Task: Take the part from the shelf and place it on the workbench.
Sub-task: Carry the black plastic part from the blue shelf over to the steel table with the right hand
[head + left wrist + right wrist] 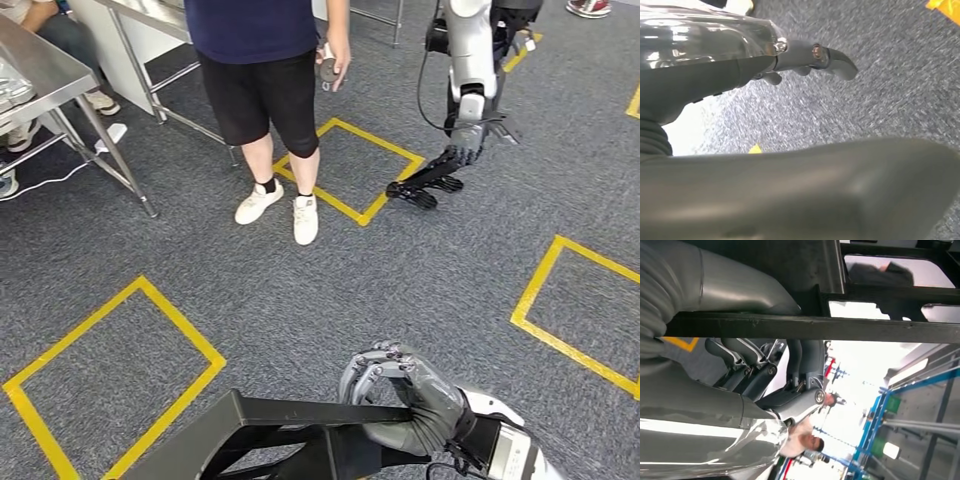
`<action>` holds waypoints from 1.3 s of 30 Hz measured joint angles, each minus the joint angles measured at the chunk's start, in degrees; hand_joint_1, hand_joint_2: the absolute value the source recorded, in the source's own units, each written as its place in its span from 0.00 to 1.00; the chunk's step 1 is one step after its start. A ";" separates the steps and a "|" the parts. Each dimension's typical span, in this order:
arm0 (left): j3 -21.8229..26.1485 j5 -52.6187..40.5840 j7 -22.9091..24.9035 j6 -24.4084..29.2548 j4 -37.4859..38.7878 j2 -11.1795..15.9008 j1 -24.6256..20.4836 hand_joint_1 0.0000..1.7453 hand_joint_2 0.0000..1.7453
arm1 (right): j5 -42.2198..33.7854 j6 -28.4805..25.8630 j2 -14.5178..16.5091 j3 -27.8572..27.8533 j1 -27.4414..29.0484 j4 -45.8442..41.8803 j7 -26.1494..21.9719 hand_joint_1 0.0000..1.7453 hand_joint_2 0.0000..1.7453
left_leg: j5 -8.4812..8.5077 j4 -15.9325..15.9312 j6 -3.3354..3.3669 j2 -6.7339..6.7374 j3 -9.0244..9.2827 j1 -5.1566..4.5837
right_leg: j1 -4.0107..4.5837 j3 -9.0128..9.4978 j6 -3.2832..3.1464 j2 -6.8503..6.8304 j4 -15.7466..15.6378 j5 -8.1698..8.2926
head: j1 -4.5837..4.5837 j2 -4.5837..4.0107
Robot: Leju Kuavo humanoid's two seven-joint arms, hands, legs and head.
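Right hand grips the part, a black metal frame, with fingers curled over its top bar, low and close to the robot's body above the grey carpet. Left hand hangs over the carpet with fingers a little apart, holding nothing. One person stands ahead in white shoes, with a small round thing in one hand. Another robot stands near. Five yellow tape squares mark the floor. Two metal tables stand at the left.
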 joint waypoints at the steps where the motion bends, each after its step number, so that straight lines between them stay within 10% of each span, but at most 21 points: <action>1: 0.01 0.00 -0.02 0.00 0.00 -0.01 0.12 0.00 1.00 | -0.07 0.00 0.01 0.00 -0.01 -0.01 0.00 1.00 1.00 | 2.10 -3.01 0.12 0.44 1.38 0.01 | 0.02 0.41 0.09 -0.75 0.00 -0.30 | 0.00 0.00; 5: 0.00 -0.02 -0.20 0.00 0.00 0.01 -0.02 0.00 1.00 | -0.23 0.01 0.02 -0.01 -0.03 -0.06 0.00 1.00 1.00 | 5.97 -13.51 1.71 4.80 6.29 -1.21 | 0.39 1.56 0.96 -3.16 -0.10 -1.39 | 0.01 0.00; 7: 0.00 -0.02 -0.25 0.00 -0.01 0.02 0.04 0.00 1.00 | -0.24 0.01 0.06 -0.01 -0.10 -0.09 0.00 1.00 1.00 | 5.58 -13.99 2.33 3.99 6.43 -1.38 | 0.45 2.02 1.55 -4.21 -0.38 -1.72 | 0.01 0.00; 10: 0.00 -0.02 -0.28 -0.02 -0.01 0.01 0.02 0.00 1.00 | -0.27 -0.01 0.09 -0.02 -0.16 -0.16 -0.01 1.00 1.00 | 5.68 -14.88 3.09 2.13 7.24 -0.81 | 0.24 1.32 2.09 -0.62 2.60 -3.92 | 0.13 0.00; 13: 0.00 -0.02 -0.30 -0.08 -0.01 0.01 -0.28 0.00 1.00 | -0.31 -0.03 0.05 -0.02 0.20 -0.08 0.00 1.00 1.00 | 5.46 -14.97 3.62 0.00 7.57 -0.68 | 0.23 -4.78 2.11 2.45 13.26 -7.94 | 0.20 0.00; 15: 0.00 -0.02 -0.29 -0.13 -0.01 0.00 -0.17 0.00 1.00 | -0.31 -0.05 0.05 -0.02 0.43 -0.02 0.00 1.00 1.00 | 5.25 -14.93 3.64 -1.59 7.97 -0.69 | 0.23 -6.76 2.27 2.65 14.92 -6.41 | 0.20 0.00; 18: -0.01 -0.02 -0.30 -0.15 0.01 -0.01 -0.11 0.00 1.00 | -0.31 -0.11 0.05 -0.03 0.62 0.01 0.00 1.00 1.00 | 4.65 -14.67 3.14 -4.03 8.70 -0.61 | 0.05 -3.65 2.32 5.07 5.00 0.58 | 0.20 0.00; 21: -0.02 -0.02 -0.30 -0.15 -0.01 -0.02 -0.10 0.00 1.00 | -0.31 -0.18 0.05 -0.05 0.81 0.04 0.03 1.00 1.00 | 4.44 -14.45 2.25 -6.09 8.35 -0.38 | 0.11 -2.02 1.75 6.89 0.77 1.59 | 0.17 0.00; 24: -0.02 -0.02 -0.30 -0.15 0.00 -0.05 0.20 0.00 1.00 | -0.32 -0.20 0.08 -0.05 0.76 -0.10 0.03 1.00 1.00 | 3.82 -13.75 1.39 -5.59 7.89 -0.30 | -0.01 -1.56 0.77 5.00 0.28 1.51 | 0.15 0.00; 27: -0.02 -0.02 -0.30 -0.15 0.01 -0.11 -0.10 0.00 1.00 | -0.33 -0.22 0.10 -0.05 0.97 -0.22 0.02 1.00 1.00 | -0.27 -5.46 0.44 -1.22 3.73 -0.24 | -0.13 -0.95 0.06 2.52 0.07 1.09 | 0.10 0.00; 30: -0.02 -0.02 -0.30 -0.15 0.01 -0.11 0.02 0.00 1.00 | -0.33 -0.25 0.11 -0.05 1.10 -0.19 0.02 1.00 1.00 | -1.09 0.55 -0.07 -0.15 0.20 0.22 | -0.13 -0.24 0.07 0.14 0.08 0.36 | 0.11 0.00; 33: -0.02 -0.02 -0.31 -0.15 0.01 -0.09 0.20 0.00 1.00 | -0.33 -0.31 0.11 -0.05 1.14 -0.22 0.01 1.00 1.00 | 4.66 -8.76 0.43 2.46 4.42 -0.04 | -0.06 1.12 0.50 -1.95 0.03 -0.64 | 0.10 0.00; 36: -0.02 -0.02 -0.34 -0.15 0.01 -0.07 -0.03 0.00 1.00 | -0.33 -0.33 0.11 -0.08 1.21 -0.24 -0.02 1.00 1.00 | 5.50 -13.58 1.74 5.44 6.46 -1.11 | 0.30 1.88 1.38 -3.74 -0.25 -1.31 | 0.11 0.00; 39: -0.02 -0.03 -0.37 -0.15 0.01 -0.07 0.20 0.00 1.00 | -0.32 -0.34 0.11 -0.11 1.08 -0.34 -0.04 1.00 1.00 | 5.48 -14.34 2.69 3.56 6.79 -0.88 | 0.26 2.68 2.22 -3.75 -0.21 -2.23 | 0.11 0.00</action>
